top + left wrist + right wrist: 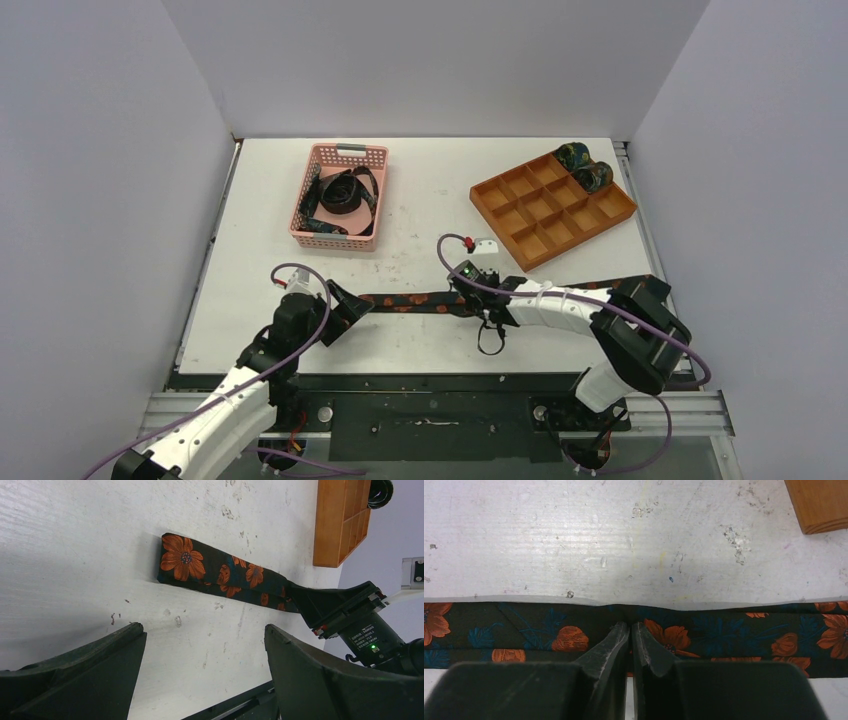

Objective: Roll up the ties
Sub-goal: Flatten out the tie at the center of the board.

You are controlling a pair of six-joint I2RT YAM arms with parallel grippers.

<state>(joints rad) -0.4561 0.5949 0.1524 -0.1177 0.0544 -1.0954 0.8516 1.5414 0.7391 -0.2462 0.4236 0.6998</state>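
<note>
One flat dark fabric tie with orange flowers (724, 630) lay along the white counter (430, 200) toward its front edge, pinched by the closed right gripper (630, 628); the left gripper (202, 630) gaped empty off its end. Two rolled dark ties (574, 156) sat beyond (orange compartment tray (540, 215)), bare counter between.

tie (734, 630): woven cloth with a faint sheen
tabletop (574, 540): white, matt, scuffed and speckled
compartment tray (330, 525): wood-like, smooth, matt orange-brown
mesh basket (303, 195): pink plastic, smooth
right gripper (630, 627): matt black plastic, fingertip edges worn pale
</note>
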